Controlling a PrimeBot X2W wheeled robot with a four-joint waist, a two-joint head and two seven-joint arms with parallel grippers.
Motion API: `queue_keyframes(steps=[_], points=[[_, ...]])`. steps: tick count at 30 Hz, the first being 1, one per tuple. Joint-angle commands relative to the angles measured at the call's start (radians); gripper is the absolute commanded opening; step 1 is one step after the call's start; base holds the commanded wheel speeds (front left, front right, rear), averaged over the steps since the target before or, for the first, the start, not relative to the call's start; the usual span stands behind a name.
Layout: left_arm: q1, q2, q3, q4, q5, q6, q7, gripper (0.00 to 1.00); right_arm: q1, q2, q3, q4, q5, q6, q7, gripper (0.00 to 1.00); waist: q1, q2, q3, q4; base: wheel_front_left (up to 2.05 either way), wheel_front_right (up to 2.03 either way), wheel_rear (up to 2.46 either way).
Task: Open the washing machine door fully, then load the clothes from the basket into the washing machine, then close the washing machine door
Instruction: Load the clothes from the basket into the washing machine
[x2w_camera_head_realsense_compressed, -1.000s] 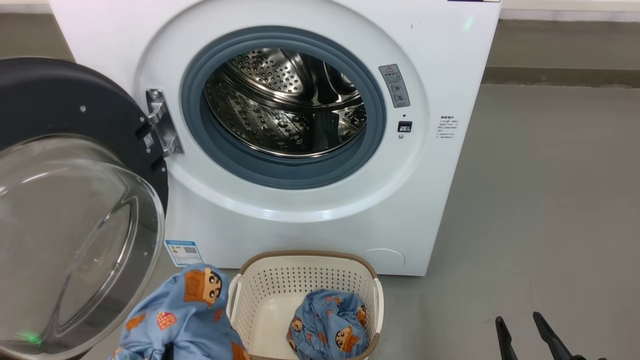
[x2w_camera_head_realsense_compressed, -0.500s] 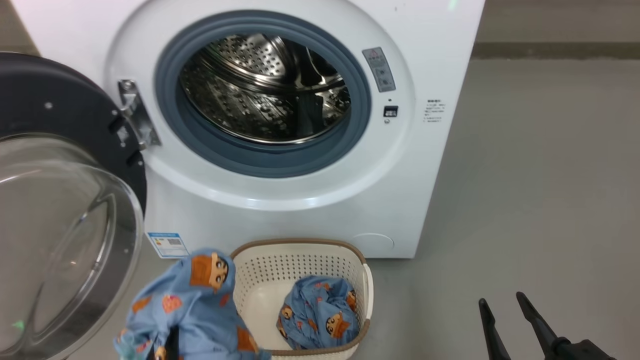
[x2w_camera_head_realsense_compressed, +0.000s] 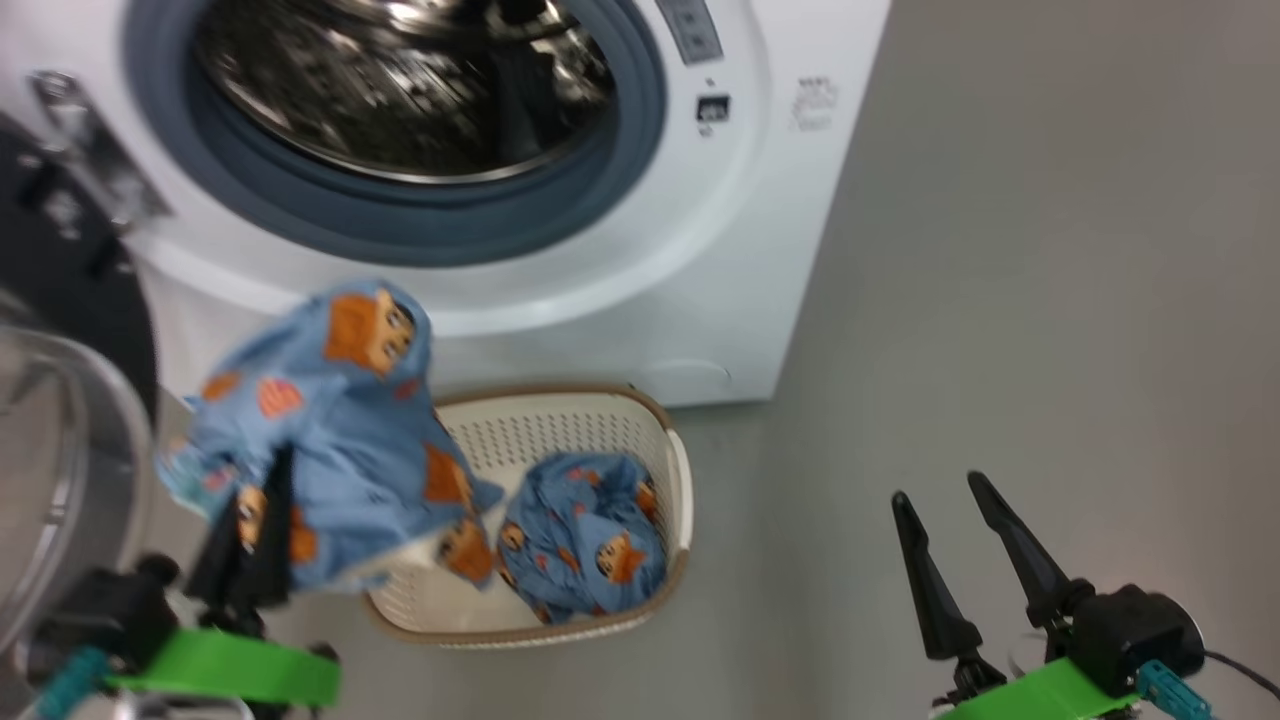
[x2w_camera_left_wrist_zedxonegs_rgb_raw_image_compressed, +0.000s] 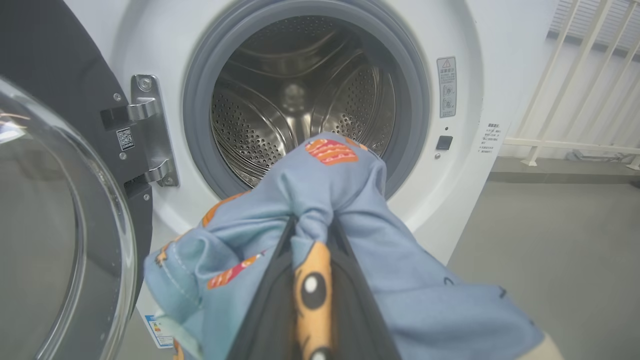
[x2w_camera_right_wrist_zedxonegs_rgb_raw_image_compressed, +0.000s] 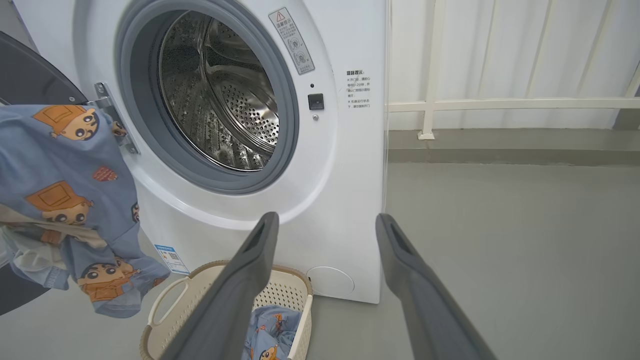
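Got the washing machine door (x2w_camera_left_wrist_zedxonegs_rgb_raw_image_compressed: 55, 200) open, one of the clothes (x2w_camera_left_wrist_zedxonegs_rgb_raw_image_compressed: 345, 210) clamped in left pincer (x2w_camera_left_wrist_zedxonegs_rgb_raw_image_compressed: 311, 227), right pincer (x2w_camera_right_wrist_zedxonegs_rgb_raw_image_compressed: 326, 220) spread empty, yet to clear the basket (x2w_camera_head_realsense_compressed: 545, 440) and close up.

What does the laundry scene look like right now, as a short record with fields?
door: open, swung left
drum: no clothes seen inside
left fingers: shut on one garment, held before the drum opening
right fingers: open, holding nothing
basket: on the floor by the machine, second garment inside
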Motion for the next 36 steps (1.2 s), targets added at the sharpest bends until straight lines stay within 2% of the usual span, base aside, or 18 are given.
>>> queue_keyframes(steps=[1,10,17,26,30,36], points=[[-0.064,0.043,0.036,-0.014,-0.011,-0.002,-0.01,0.0,-0.039,-0.01,0.036,-0.03,0.015,0.006,-0.005,1.0,0.0,0.0,0.121,-0.098,0.0,0.0,0.0],[-0.3,0.187,0.063,0.033,-0.048,-0.003,-0.01,0.0,-0.108,-0.01,0.098,-0.069,0.092,0.006,-0.005,1.0,0.0,0.0,0.31,-0.221,0.0,0.0,0.0],[-0.545,0.31,0.074,0.16,-0.055,-0.003,0.01,0.0,-0.117,-0.01,0.149,-0.089,0.16,0.006,-0.005,1.0,0.0,0.0,0.417,-0.304,0.0,0.0,0.0],[-0.82,0.383,0.072,0.338,-0.036,-0.001,0.061,0.0,-0.077,-0.01,0.196,-0.102,0.249,0.006,-0.005,1.0,0.0,0.0,0.487,-0.389,0.0,0.0,0.0],[-0.906,0.4,0.066,0.402,-0.027,0.0,0.069,0.0,-0.058,-0.01,0.209,-0.106,0.259,0.006,-0.005,1.0,0.0,0.0,0.504,-0.417,0.0,0.0,0.0],[-1.065,0.46,0.048,0.497,-0.014,-0.001,0.067,0.0,-0.03,-0.01,0.226,-0.121,0.267,0.006,-0.005,1.0,0.0,0.0,0.557,-0.464,0.0,0.0,0.0]])
